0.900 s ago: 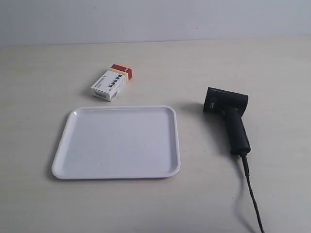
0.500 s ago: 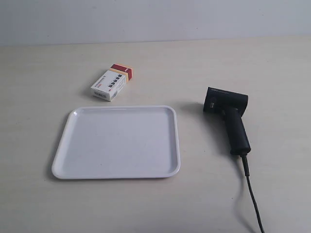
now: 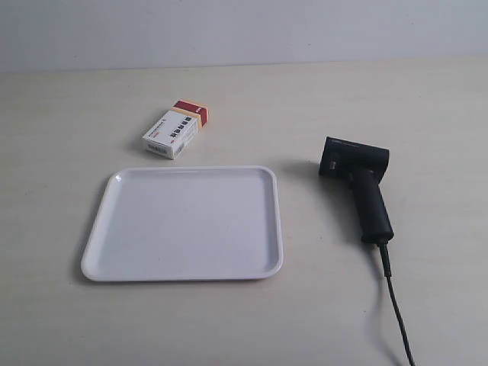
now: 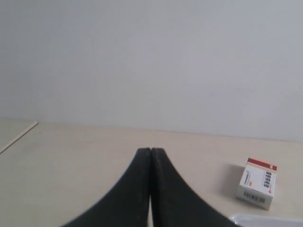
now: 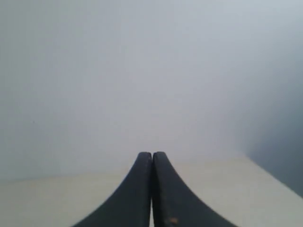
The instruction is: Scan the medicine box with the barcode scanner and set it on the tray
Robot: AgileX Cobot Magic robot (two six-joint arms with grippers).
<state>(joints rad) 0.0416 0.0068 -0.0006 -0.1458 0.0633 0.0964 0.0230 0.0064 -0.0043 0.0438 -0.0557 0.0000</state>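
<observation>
The white medicine box (image 3: 176, 131) with a dark red and tan end lies on the table just behind the white tray (image 3: 114, 229), which holds nothing. In the exterior view the black barcode scanner (image 3: 358, 185) lies to the right of the tray, its cable (image 3: 396, 305) trailing toward the front edge. No arm shows in the exterior view. My left gripper (image 4: 150, 151) is shut with nothing in it; the medicine box (image 4: 258, 183) sits apart from it on the table, with a corner of the tray (image 4: 265, 220) beside it. My right gripper (image 5: 152, 154) is shut and empty, facing a bare wall.
A pale wall (image 3: 244, 30) rises behind the beige table. The table's edge (image 4: 19, 136) shows in the left wrist view. Another table edge (image 5: 270, 177) shows in the right wrist view.
</observation>
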